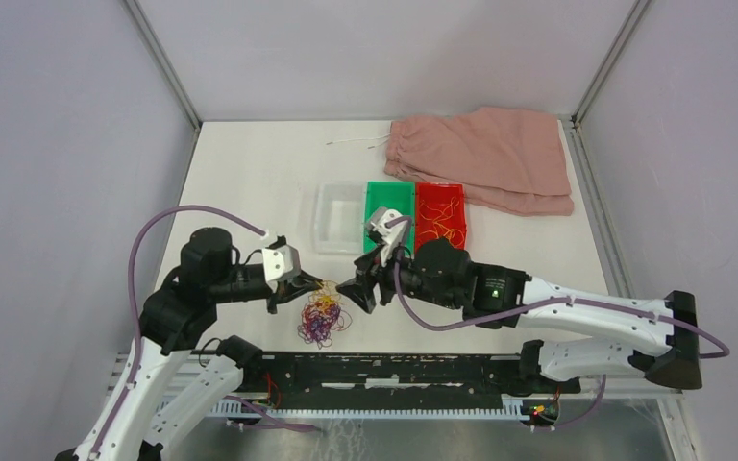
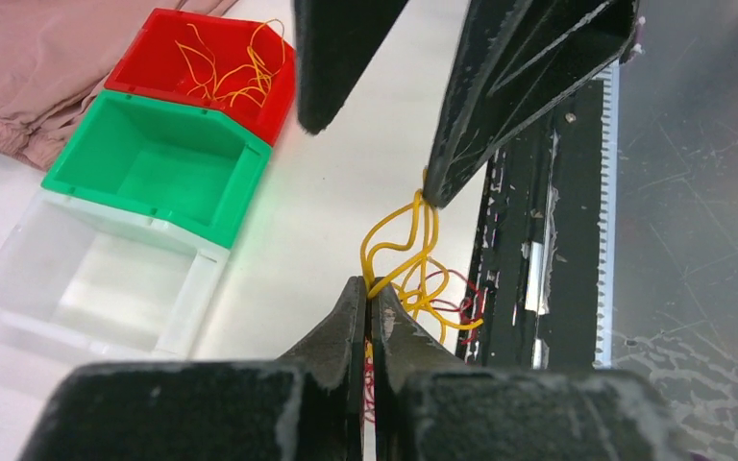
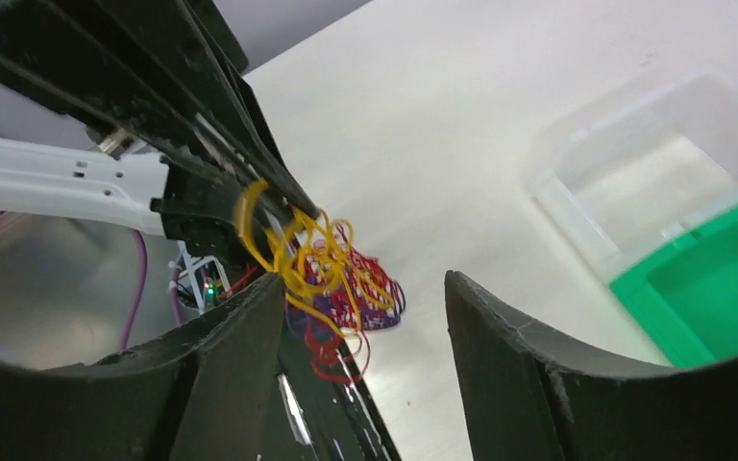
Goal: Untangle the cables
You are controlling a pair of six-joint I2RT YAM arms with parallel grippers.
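Left gripper (image 1: 309, 285) pinched shut on yellow strands of cable clump (image 1: 322, 319), which sits at 6 o'clock from clear bin (image 1: 317, 219). Right gripper (image 1: 357, 293) jaws apart, gripping nothing. Loose yellow cables (image 1: 442, 227) already in red bin (image 1: 440, 186); the bulk is not yet untangled.

On the table (image 1: 250, 182) the middle bin (image 1: 389, 206) stands in a row of three, with the left bin (image 1: 338, 219) just beside it on one side and the right bin (image 1: 440, 213) on the other. Loose strands (image 1: 442, 223) lie in the right bin. The cloth (image 1: 485, 154) lies behind the middle bin, to its right. The drawstring (image 1: 356, 142) lies behind it, to its left. The cables (image 1: 322, 317) lie in front of the middle bin, to its left. Between them and the bin, the left gripper (image 1: 317, 284) and right gripper (image 1: 356, 291) face each other.
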